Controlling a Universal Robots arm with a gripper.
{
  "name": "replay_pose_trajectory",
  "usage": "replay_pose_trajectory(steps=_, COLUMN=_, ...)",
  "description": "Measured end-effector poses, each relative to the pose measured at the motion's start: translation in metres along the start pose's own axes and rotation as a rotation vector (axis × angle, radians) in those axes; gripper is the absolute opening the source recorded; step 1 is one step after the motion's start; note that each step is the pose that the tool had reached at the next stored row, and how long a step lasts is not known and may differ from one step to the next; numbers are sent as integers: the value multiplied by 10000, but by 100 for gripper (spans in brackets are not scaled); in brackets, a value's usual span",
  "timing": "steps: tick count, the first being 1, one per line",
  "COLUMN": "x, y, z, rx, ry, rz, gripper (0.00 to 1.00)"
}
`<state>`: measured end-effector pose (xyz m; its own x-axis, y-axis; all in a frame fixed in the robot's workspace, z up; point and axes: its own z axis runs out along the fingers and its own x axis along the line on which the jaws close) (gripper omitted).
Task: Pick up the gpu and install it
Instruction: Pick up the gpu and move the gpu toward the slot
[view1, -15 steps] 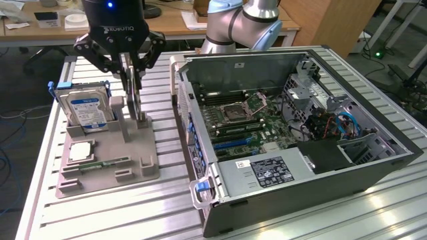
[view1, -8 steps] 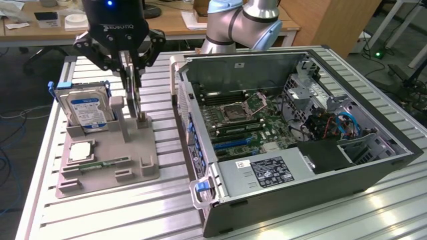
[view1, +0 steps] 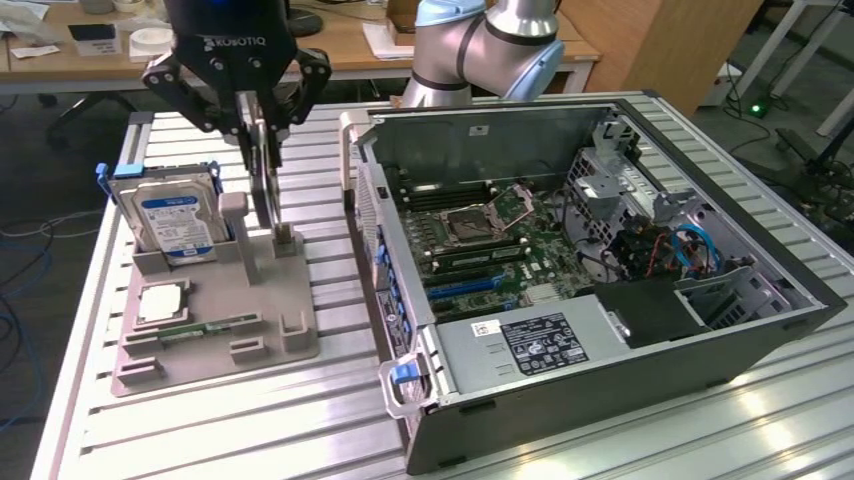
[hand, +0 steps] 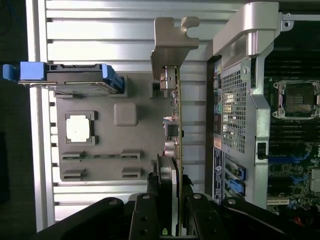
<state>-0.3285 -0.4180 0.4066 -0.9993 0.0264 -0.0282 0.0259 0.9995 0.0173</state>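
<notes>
The black tool (view1: 263, 125) is partly closed, clamping the upper edge of the gpu (view1: 272, 185). The gpu is a thin flat card with a silver bracket (hand: 172, 37), held upright and edge-on at the grey moulded tray (view1: 274, 300). Whether card and tray touch is unclear. The tray sits on the ribbed aluminium desk (view1: 320, 410).

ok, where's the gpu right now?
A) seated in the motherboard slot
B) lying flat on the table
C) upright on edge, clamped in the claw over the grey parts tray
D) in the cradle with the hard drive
C: the gpu stands on edge with the claw closed on either side of it, over the grey parts tray and outside the open computer case.
</notes>
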Motion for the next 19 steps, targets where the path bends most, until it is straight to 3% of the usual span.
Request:
replay_pose_trajectory(steps=13, x=-6, y=4, z=-231, rx=0, ry=1, rz=1, gripper=27)
replay_pose_trajectory(steps=19, x=-7, y=5, z=-259, rx=-6, ry=-1, rz=1, gripper=27)
